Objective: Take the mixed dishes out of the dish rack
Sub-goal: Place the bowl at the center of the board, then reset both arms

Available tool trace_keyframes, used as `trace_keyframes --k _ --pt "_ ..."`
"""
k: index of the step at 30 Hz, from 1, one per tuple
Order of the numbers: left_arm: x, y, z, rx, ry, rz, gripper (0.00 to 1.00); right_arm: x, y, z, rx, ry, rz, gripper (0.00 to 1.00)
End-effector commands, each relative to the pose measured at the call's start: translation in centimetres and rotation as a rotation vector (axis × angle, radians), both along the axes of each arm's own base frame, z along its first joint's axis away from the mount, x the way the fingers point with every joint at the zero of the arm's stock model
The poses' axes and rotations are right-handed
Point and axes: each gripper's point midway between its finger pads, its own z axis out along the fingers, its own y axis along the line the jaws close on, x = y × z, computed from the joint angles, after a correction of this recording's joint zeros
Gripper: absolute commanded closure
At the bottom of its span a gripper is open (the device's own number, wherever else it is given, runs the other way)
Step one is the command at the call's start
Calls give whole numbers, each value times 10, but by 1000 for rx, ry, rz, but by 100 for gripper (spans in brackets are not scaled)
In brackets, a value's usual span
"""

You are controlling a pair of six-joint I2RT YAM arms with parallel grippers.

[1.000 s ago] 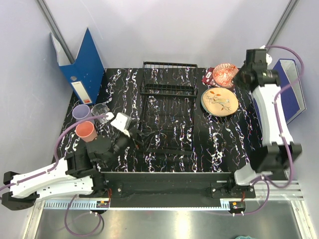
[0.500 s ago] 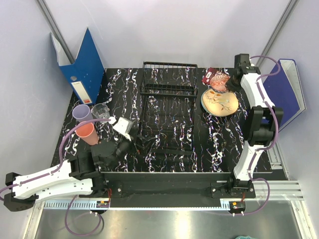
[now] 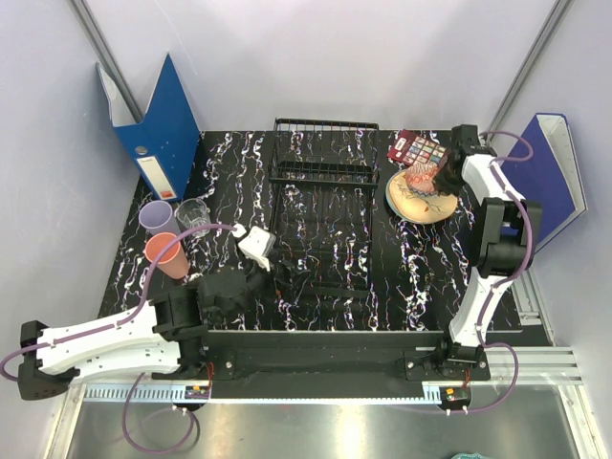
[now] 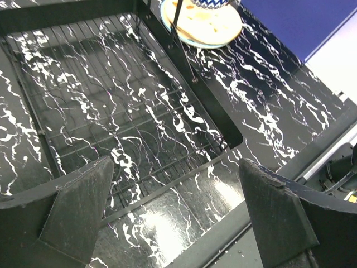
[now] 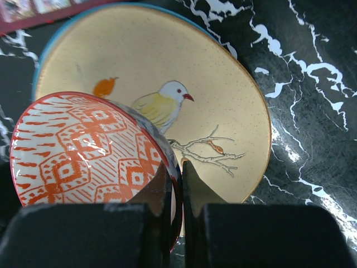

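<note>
The right gripper (image 5: 177,167) is pressed together on the rim of the blue-and-white patterned bowl (image 5: 83,151), one finger inside the rim and one outside. The bowl is held tilted, so that its orange-patterned inside is turned towards the wrist camera. It is held over the cream plate (image 5: 212,95), which lies flat on the table (image 5: 312,84) to the right of the dish rack (image 3: 320,206), outside it. Whether the bowl touches the plate cannot be told, since its lower edge is hidden behind the fingers. A bird on a twig is painted on the plate. The dark red palette (image 3: 418,148) is seen just beyond the plate, also right of the rack and level with its far end.

The left gripper (image 4: 175,164) is spread wide, with nothing between its fingers. It is held above the near end of the rack, where the flat wire tray and the marbled tabletop under it are seen between the jaws.

Left of the rack, well apart from it, three cups are grouped: the lavender cup (image 3: 156,216) and the clear glass cup (image 3: 193,212) side by side, and the salmon-pink cup (image 3: 165,253) just nearer the arm bases.
</note>
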Motion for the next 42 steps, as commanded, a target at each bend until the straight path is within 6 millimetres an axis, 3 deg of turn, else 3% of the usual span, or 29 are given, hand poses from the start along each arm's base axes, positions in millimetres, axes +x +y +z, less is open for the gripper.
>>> trace_keyframes --k 1,12,13,17,24,27,30,36,37,38,39,40,42 --pt "-1 -13 19 -99 2 -16 1 12 4 -7 15 -49 9 100" --pt "-3 -17 11 -92 21 -33 1 6 6 -30 24 -15 14 100" --pt "-4 -18 9 -89 22 -36 1 5 7 -29 27 -17 14 97" --pt "-4 -19 9 -91 27 -38 1 -1 10 -27 44 -16 13 66" --pt "-7 -25 6 -94 59 -57 1 -7 11 -4 43 -61 9 40" --pt "-7 -25 3 -96 77 -47 1 -8 12 20 50 -116 -11 31" --pt "-7 -23 5 -107 86 -36 1 -8 16 65 73 -221 -23 26" --pt "-4 -20 7 -118 97 -5 1 -24 40 187 144 -485 19 21" --pt "-3 -20 5 -115 104 8 1 -38 55 218 138 -555 61 21" --pt "0 -18 2 -113 116 36 1 -45 63 234 127 -602 87 21" --pt "1 -19 2 -114 122 46 1 -55 80 248 107 -643 130 21" --pt "2 -18 0 -112 128 58 1 -80 109 263 84 -695 232 21" --pt "4 -19 -4 -95 154 83 1 -100 125 283 49 -808 281 21"
